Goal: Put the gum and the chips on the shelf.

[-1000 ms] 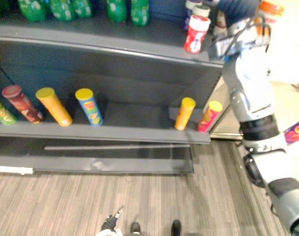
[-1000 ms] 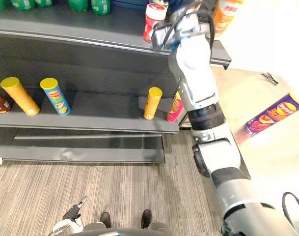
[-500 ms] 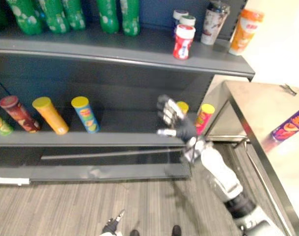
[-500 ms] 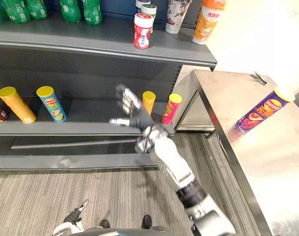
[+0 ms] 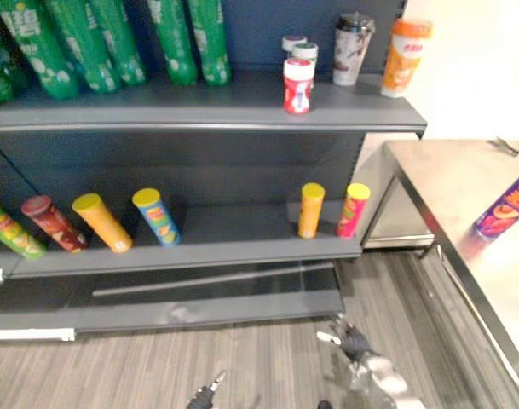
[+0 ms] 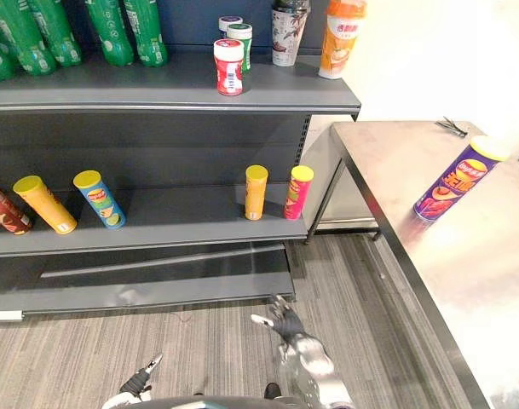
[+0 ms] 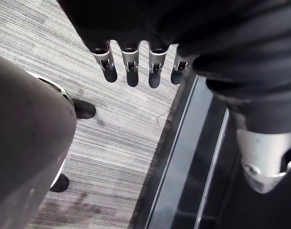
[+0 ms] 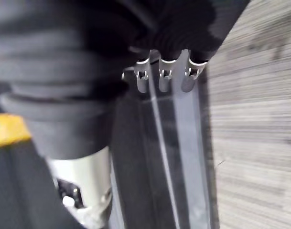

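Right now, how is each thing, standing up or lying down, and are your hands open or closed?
Red gum jar with white lid: standing upright on the dark grey upper shelf.
Purple chips can with yellow lid: standing on the steel table, not shelved yet.
Orange chips can with yellow lid: upright on the lower shelf.
Right hand: open, empty, low over the floor.
Left hand: open, empty.

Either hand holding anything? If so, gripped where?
Nothing held. The right hand hangs open above the floor before the shelf; the left hand, fingers straight, is empty too.
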Available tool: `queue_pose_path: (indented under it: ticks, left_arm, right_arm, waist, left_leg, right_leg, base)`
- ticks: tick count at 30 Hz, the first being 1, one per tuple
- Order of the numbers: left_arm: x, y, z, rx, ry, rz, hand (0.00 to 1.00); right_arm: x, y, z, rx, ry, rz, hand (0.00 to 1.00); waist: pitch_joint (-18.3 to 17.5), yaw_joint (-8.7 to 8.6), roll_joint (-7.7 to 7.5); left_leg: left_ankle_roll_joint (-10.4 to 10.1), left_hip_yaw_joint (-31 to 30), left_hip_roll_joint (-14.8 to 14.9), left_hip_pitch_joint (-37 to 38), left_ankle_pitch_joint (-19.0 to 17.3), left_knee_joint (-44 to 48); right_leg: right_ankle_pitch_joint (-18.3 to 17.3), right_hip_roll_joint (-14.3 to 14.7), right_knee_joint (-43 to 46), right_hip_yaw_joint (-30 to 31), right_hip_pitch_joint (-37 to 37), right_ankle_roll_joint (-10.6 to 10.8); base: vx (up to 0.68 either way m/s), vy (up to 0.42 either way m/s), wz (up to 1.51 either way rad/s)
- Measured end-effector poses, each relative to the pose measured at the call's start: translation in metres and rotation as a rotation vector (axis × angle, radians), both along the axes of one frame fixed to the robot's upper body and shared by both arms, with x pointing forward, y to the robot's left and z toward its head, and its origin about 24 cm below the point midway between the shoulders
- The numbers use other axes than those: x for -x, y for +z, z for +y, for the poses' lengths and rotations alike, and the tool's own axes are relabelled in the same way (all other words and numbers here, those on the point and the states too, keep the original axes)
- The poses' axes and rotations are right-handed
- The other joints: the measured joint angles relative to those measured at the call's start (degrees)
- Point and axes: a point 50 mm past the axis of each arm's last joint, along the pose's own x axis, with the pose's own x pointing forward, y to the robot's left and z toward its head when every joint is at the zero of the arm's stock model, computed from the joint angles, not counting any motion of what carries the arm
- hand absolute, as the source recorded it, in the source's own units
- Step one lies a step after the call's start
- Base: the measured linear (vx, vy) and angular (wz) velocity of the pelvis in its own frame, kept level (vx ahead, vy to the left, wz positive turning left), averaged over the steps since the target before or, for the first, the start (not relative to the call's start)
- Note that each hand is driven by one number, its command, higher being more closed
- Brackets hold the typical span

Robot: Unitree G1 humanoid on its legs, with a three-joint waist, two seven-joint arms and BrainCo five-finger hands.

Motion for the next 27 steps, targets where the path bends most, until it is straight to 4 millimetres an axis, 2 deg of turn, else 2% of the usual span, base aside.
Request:
queue_pose_path:
  ticks: [2,6,18,20,23,24,25,26,27]
  left_arm:
    - [0.001,0.0,0.0,-0.001,-0.001,-0.003,0.0]
    - [0.005,-0.001,0.001,0.002,0.018,0.004,0.0]
    - [0.006,-0.001,0.001,-0.008,0.058,-0.006,0.0]
    - [0.001,0.0,0.002,-0.008,0.058,-0.026,0.0]
    - [-0.009,0.002,0.0,0.024,0.111,-0.057,0.0]
    - [-0.011,0.002,0.0,0.027,0.11,-0.063,0.0]
    - [-0.014,0.003,-0.001,0.03,0.105,-0.07,0.0]
    - [-0.015,0.003,-0.001,0.031,0.094,-0.074,0.0]
    - [-0.016,0.003,-0.002,0.031,0.088,-0.075,0.0]
  right_arm:
    - [0.031,-0.022,-0.018,0.012,-0.116,0.15,0.0]
    - [0.056,-0.032,-0.035,0.04,-0.236,0.225,0.0]
    - [0.065,-0.035,-0.047,0.097,-0.344,0.243,0.0]
    - [0.063,-0.036,-0.05,0.096,-0.371,0.254,0.0]
    - [0.062,-0.034,-0.061,0.113,-0.43,0.249,0.0]
    - [0.064,-0.034,-0.063,0.116,-0.441,0.252,0.0]
    - [0.068,-0.035,-0.065,0.115,-0.462,0.267,0.0]
    - [0.069,-0.035,-0.066,0.113,-0.479,0.271,0.0]
    - [0.069,-0.035,-0.066,0.112,-0.487,0.271,0.0]
  waist:
    - [0.1,-0.4,0.21]
    - [0.5,-0.76,0.22]
    - [1.6,-0.83,0.33]
    - [3.12,-0.78,0.28]
    - [6.08,-0.93,1.47]
    - [6.54,-1.0,1.31]
    - [6.97,-1.15,0.96]
    - [7.42,-1.37,1.47]
    - [7.76,-1.42,1.24]
  left_leg:
    - [-0.21,0.34,0.24,0.4,-0.17,-0.03]
    - [-0.36,1.35,0.69,1.98,-0.7,-0.09]
    - [-0.45,2.96,0.82,3.03,-2.49,1.02]
    - [0.05,3.96,1.54,1.92,-5.03,5.91]
    - [0.62,6.82,3.56,-0.31,-10.68,15.32]
    - [0.8,7.6,3.59,-0.32,-11.29,16.03]
    - [1.19,10.22,3.55,-0.3,-12.03,17.02]
    - [1.53,13.03,3.51,-0.37,-12.7,17.54]
    - [1.83,14.59,3.64,-0.77,-13.07,17.83]
  right_leg:
    - [0.19,0.25,-0.01,0.21,0.29,-0.26]
    - [0.06,0.83,-0.08,1.51,1.21,-0.43]
    - [-0.23,0.83,-0.24,2.83,2.22,-0.49]
    - [-0.97,0.84,1.56,3.99,2.11,-0.65]
    - [-5.98,1.58,13.08,7.4,-3.01,-0.49]
    - [-6.59,1.65,14.72,8.31,-3.92,-0.34]
    - [-6.9,1.87,16.2,10.65,-5.49,-0.07]
    - [-6.15,2.3,16.06,13.69,-6.83,0.95]
    - [-5.65,2.56,15.94,15.35,-7.97,1.56]
  base:
    - [0.03,-0.011,-0.08]
    - [0.01,-0.014,-0.19]
    - [0.01,0.003,-0.06]
    - [0.01,0.027,-0.22]
    - [-0.03,0.041,-0.46]
    - [-0.04,0.074,-0.81]
    - [-0.03,0.097,-1.01]
    - [-0.03,0.116,-1.17]
    - [-0.06,0.136,-1.32]
